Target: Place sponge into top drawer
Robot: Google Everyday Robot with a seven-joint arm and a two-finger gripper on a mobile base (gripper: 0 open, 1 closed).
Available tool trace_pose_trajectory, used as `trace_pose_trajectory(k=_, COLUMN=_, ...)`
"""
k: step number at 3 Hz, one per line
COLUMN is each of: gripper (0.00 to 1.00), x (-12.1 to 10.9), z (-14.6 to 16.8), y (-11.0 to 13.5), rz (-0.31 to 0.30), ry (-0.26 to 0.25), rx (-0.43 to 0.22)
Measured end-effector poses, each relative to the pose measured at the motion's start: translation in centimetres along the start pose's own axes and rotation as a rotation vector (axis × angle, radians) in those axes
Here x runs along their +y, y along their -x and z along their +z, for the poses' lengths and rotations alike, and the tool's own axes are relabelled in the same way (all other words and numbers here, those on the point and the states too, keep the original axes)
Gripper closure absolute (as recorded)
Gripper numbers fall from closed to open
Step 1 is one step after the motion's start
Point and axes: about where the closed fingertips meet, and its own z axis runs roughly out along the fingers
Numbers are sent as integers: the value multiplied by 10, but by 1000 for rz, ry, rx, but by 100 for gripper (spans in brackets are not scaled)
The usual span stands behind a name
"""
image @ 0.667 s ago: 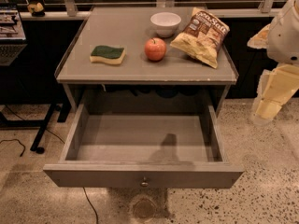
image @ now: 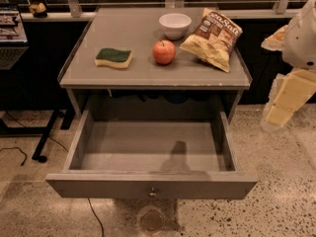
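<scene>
The grey, flat-topped wooden surface [image: 148, 73] stands on a pale speckled stone floor [image: 281, 211], backed by a dark wall with a light ledge and slanted metal posts along it. To the left a black-legged stand [image: 47, 137] rests on the floor, and a thin black cable [image: 94, 216] trails past the front.

The wide, shallow grey top drawer [image: 98, 185] under the surface is pulled well out toward me. Its grey bottom is in plain sight with a dark shadow falling across it, and a small round metal knob [image: 153, 193] sits in the middle of its front.

On the surface I count four things, one of each. There is one small pale-yellow foam sponge with a dark green scouring layer [image: 114, 58], lying flat, green side up, on the left part and well apart from the others. One round red apple [image: 164, 52] sits near the middle. One small white ceramic bowl [image: 175, 24] stands behind the apple. One brown-and-yellow crinkled chip bag [image: 212, 37] lies just right of both, its corner reaching toward the right edge.

The robot's white and cream arm is off to the right of the surface, and its one cream-coloured pincer [image: 277, 116] hangs beside the drawer's right side, clear of everything. It is spread wide open.
</scene>
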Motion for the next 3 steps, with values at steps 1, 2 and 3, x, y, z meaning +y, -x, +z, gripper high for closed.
trace_pose_trajectory(k=1, gripper=0, x=-8, z=17, y=22, rz=40, ry=-14, rx=-134)
trace_pose_trajectory(k=2, gripper=0, x=-32, z=32, y=60, rz=92, ry=-20, rx=-334)
trace_pose_trajectory(k=3, gripper=0, x=-54, z=38, y=103, rz=77, ry=-29, rx=-473)
